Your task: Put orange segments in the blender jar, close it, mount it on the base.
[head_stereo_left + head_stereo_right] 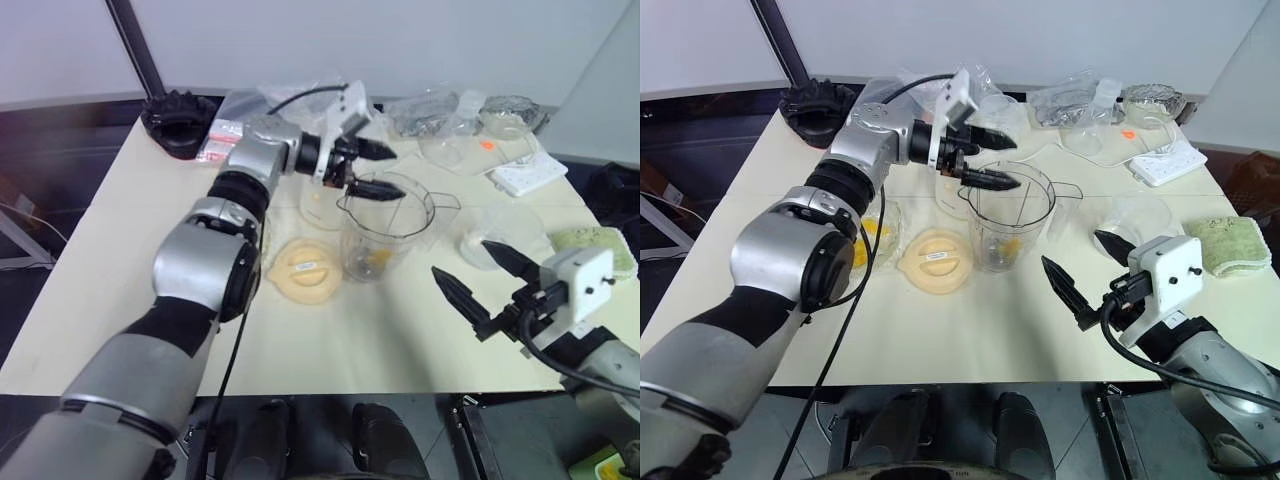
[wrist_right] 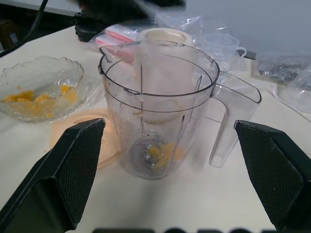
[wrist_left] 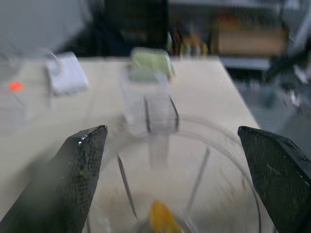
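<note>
Left gripper level over the mouth of the blender jar, fingers spread wide and empty; orange segments lie at the jar bottom below them. Right gripper near the jar's handle side, fingers wide apart, holding nothing. More segments in the glass bowl; cream base stands just behind the jar on the counter.

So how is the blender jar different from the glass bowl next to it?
The blender jar is tall and smooth-walled, with a handle; the glass bowl is low, wide and scalloped. The jar holds a few orange segments at its bottom; the bowl holds more. Both are clear and uncovered.
</note>
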